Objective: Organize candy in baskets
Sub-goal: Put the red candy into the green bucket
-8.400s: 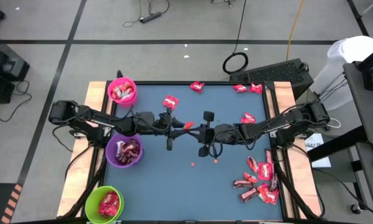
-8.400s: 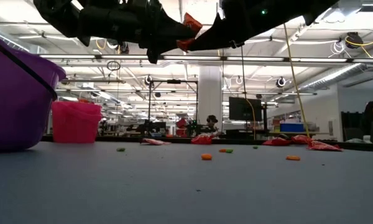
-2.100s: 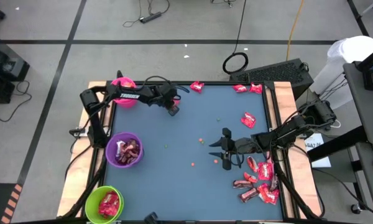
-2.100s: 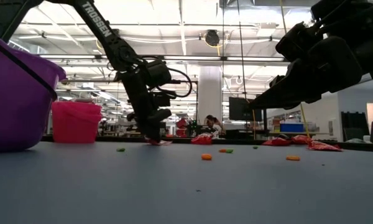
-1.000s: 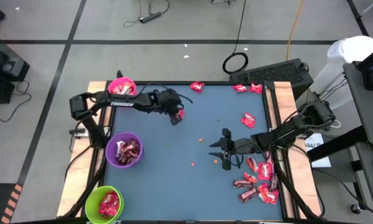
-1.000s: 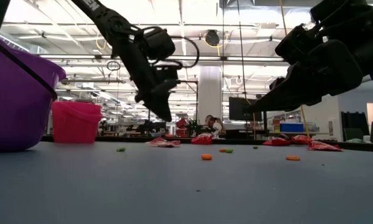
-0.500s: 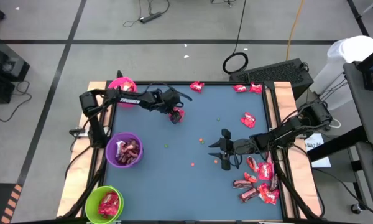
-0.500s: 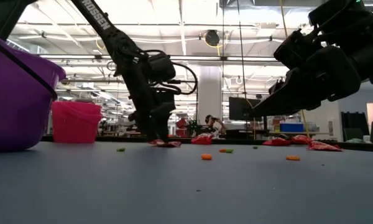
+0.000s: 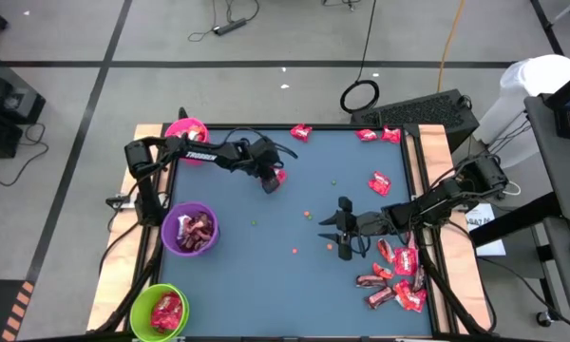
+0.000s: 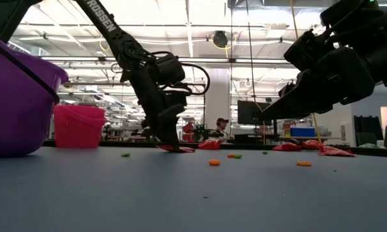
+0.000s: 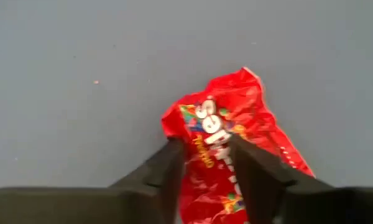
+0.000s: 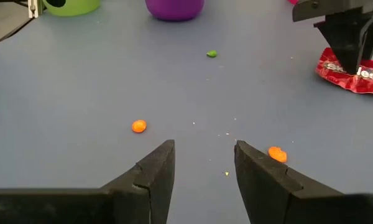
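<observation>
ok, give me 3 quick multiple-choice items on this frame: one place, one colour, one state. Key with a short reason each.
1. Where is the left hand?
A. over the green basket
B. down at a red candy on the mat, near the pink basket's end
C. above the candy pile by the right edge

2. What colour is the basket between the other two along the table's left edge?
A. purple
B. pink
C. lime green

3. How does the right hand stand?
A. shut on a candy
B. open and empty above the mat
C. inside the purple basket

Key:
1 B: the left hand has its fingers astride the red candy, not far from the pink basket.
2 A: the purple basket sits between the pink one and the green basket.
3 B: the right hand shows a clear gap between its fingers, with only bare mat and orange specks beneath.
</observation>
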Tool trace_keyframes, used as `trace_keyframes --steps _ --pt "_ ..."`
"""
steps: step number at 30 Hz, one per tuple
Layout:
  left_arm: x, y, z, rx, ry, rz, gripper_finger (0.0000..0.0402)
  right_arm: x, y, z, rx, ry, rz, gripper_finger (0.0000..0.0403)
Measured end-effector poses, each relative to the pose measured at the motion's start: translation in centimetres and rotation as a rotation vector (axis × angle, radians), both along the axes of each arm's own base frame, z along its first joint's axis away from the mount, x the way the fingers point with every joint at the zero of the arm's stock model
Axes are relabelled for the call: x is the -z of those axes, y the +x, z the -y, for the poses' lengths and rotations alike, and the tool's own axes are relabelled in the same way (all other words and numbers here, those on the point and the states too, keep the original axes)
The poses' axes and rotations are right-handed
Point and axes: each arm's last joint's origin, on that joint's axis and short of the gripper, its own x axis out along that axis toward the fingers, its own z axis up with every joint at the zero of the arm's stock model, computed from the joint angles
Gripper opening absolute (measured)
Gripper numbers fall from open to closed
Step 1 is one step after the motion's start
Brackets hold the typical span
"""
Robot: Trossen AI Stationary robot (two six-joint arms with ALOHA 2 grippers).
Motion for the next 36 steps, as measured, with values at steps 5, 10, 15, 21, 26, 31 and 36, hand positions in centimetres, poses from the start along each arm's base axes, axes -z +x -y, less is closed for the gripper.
trace_keyframes --steps 5,10,15,21,26,31,36 --pt "0.0 0.0 -0.1 0.033 0.03 -0.003 0.003 0.0 0.0 0.0 0.0 0.0 0.0 0.0155" --pt "0.0 0.1 0.0 0.04 0.041 -0.002 0.0008 0.0 0.0 0.0 0.0 0.0 0.0 0.0155" --pt "-0.3 0.4 0.9 0.062 0.05 0.002 0.0003 0.0 0.0 0.0 0.0 0.0 0.0 0.0155" --pt "-2.7 0.8 3.1 0.119 0.077 0.057 0.0002 0.0 0.0 0.0 0.0 0.0 -0.001 0.0155" --pt "-5.8 0.6 5.8 0.179 0.104 0.119 0.0001 0.0 0.0 0.0 0.0 -0.001 -0.001 0.0155" --pt "-9.1 -0.6 8.3 0.222 0.135 0.166 0.0001 0.0 0.0 0.0 0.0 0.0 -0.001 0.0155" --pt "-12.1 -2.2 10.6 0.262 0.128 0.219 0.0001 0.0 0.0 0.0 0.003 0.005 -0.003 0.0155"
